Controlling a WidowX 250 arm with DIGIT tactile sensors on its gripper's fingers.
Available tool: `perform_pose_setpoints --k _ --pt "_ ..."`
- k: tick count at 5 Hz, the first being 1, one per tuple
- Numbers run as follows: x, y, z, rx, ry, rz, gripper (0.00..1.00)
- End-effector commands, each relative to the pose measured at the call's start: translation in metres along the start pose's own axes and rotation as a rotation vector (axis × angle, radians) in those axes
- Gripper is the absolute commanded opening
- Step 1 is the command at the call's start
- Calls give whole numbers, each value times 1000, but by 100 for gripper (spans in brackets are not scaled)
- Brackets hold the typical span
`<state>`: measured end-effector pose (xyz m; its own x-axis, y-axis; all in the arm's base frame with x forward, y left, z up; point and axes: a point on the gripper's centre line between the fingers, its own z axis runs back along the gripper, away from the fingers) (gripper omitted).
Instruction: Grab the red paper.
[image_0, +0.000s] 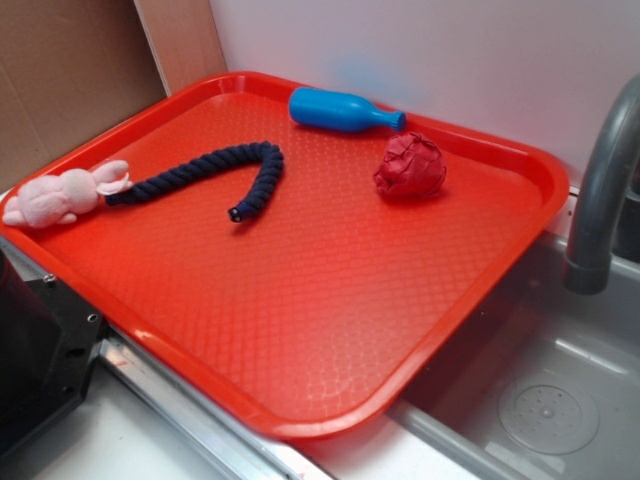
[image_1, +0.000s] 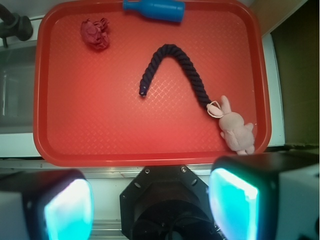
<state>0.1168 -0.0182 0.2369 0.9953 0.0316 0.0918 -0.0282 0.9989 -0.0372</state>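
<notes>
1. Gripper (image_1: 150, 202) hangs high over the near rim of the tray (image_1: 150, 159), fingers spread wide, nothing between them; seen only in the wrist view
2. Red paper (image_1: 95, 34) lies far ahead of the hand and off to its left, near the tray's far corner, well apart from the fingers
3. Blue bottle toy (image_1: 154, 10) lies just beside the paper along the far rim; I cannot tell if they touch
4. Rope (image_1: 172, 70) with the pink bunny (image_1: 235, 130) sits ahead and to the right, clear of a straight line to the paper
5. Step in hand, as judged: approach. Travel forward-left, centre the ball between both fingers, then descend
6. Keep the far finger off the bottle; close gently, since crumpled paper gives
</notes>
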Motion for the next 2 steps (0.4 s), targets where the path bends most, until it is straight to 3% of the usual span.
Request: perform_pose_setpoints --k 1,2 --pt "0 0 0 0 0 0 100" --pt "21 -26 -47 38 -82 -107 100"
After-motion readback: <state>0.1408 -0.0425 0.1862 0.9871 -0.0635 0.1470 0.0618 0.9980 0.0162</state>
